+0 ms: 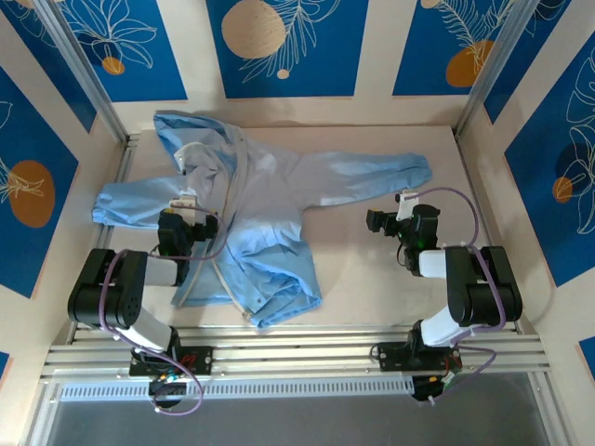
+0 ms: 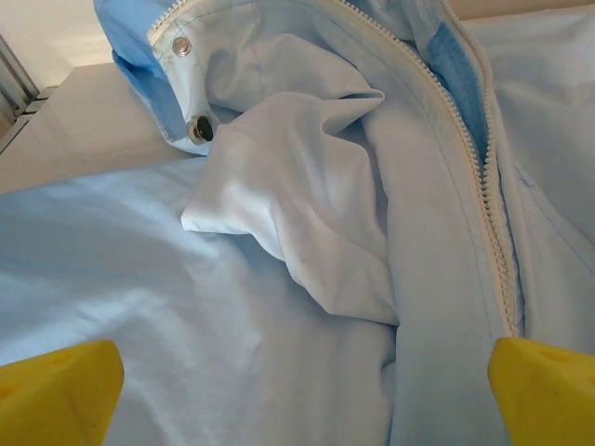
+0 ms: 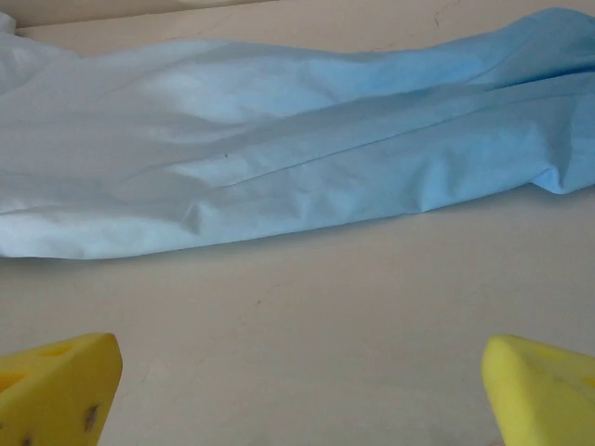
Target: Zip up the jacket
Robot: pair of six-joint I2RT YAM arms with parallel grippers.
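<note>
**Jacket unzipped, both grippers open and empty**

Top view: the jacket (image 1: 270,200) lies front-open on the table (image 1: 372,297), hood toward 11 o'clock, one sleeve reaching out to 3 o'clock. The left gripper (image 1: 186,209) sits over the jacket's left front at 8 o'clock, and its body covers the fabric beneath. The right gripper (image 1: 376,221) is at 4 o'clock over bare table, just below the sleeve. Finger spread is hard to read here.

Left wrist: yellow fingertips (image 2: 56,395) sit at the 7 and 5 o'clock corners, spread wide, with nothing held. The zipper strip (image 2: 483,186) runs from 12 toward 5 o'clock. Its lower end is cut off behind the right pad. Contact with the fabric cannot be told.

Right wrist: the fingertips (image 3: 56,386) are equally wide apart over the table. The sleeve (image 3: 279,177) crosses from 9 to 2 o'clock, well ahead, cropped at both ends.
</note>
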